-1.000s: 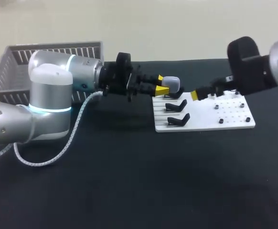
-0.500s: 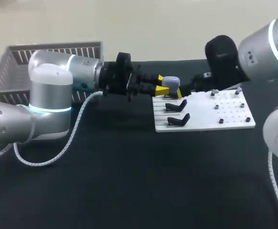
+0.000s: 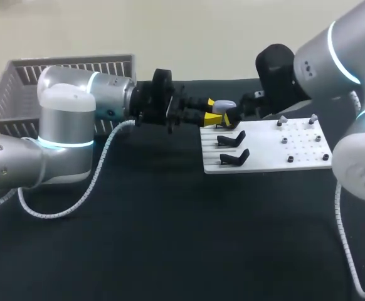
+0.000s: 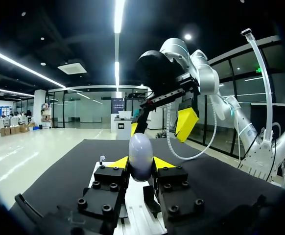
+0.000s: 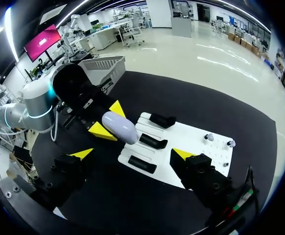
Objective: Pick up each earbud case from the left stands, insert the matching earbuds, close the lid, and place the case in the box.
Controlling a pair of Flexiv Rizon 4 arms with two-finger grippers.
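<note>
The left fingertips (image 4: 120,161) are pressed on the earbud case (image 4: 140,156) from two sides. The case appears closed and is held above the far-left corner of the white stand board (image 3: 308,162).

Change over the last second: the right gripper (image 5: 132,154) has been brought in from 3 o'clock and is now just beside the case, fingers spread wide and empty. The left gripper (image 3: 214,113) has been kept still.

Judged: lid opening or a handover is being set up; no earbuds are inserted yet.

The left arm (image 3: 76,100) is stretched level toward 3 o'clock. The right arm (image 3: 333,56) is bent over, with the wrist aimed toward 9 o'clock. The box (image 3: 19,88) sits at 9 o'clock of the case, well apart.
</note>
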